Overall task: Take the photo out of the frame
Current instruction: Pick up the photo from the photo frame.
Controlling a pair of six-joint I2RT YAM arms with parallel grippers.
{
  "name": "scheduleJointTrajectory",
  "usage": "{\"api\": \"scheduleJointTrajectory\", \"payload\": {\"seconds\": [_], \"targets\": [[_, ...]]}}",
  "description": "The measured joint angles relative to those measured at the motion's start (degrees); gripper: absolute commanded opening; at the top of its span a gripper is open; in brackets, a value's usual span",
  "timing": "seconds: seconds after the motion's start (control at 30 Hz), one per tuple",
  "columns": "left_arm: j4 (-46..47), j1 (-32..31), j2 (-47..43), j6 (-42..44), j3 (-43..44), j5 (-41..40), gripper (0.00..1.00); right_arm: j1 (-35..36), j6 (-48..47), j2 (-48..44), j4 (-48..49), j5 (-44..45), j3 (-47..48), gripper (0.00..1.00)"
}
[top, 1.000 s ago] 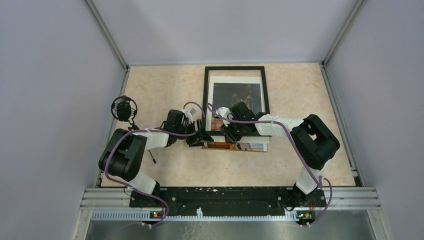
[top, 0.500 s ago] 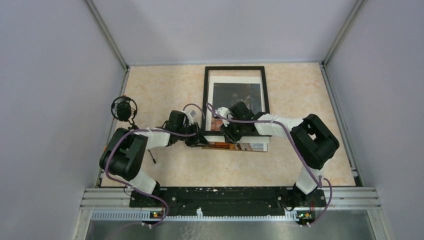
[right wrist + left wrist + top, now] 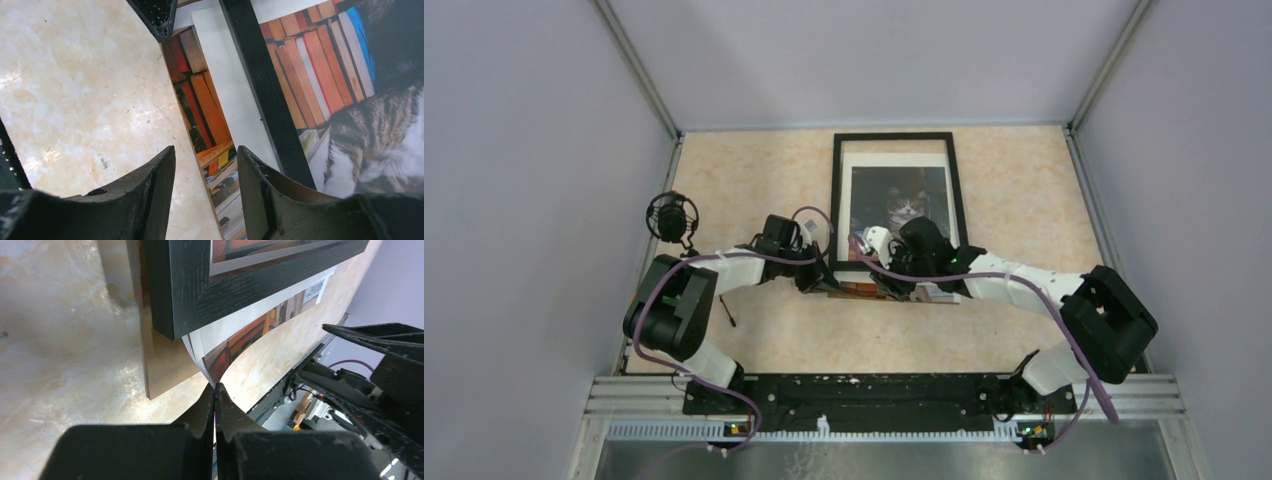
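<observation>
Two grippers work at the lower edge of the frame, mid-picture in the overhead view. The left gripper is clamped on a corner of the photo, which juts out beneath the frame, curling. The right gripper hovers above the exposed strip, jaws apart. Extraction looks under way, and the next move calls for a steady, low pull toward the bottom of the view.

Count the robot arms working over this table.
2. The white-and-black left arm comes from the near left to the thin black rectangular picture frame's near-left corner; the right arm reaches its near edge from the near right. None appears hidden.
</observation>
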Motion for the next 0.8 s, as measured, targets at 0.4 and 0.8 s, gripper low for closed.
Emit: {"api": "scheduleJointTrajectory", "payload": {"seconds": [0.4,0.8], "targets": [[1.33,1.68,0.74,-4.63,0.02,3.96,0.0,7.23,-2.97,-0.04,3.98,7.85,-3.67,0.5],[2.84,3.06,0.74,-6.71,0.02,6.86,0.0,10.03,-3.98,3.87,12.39,16.13,-5.33,0.47]]}}
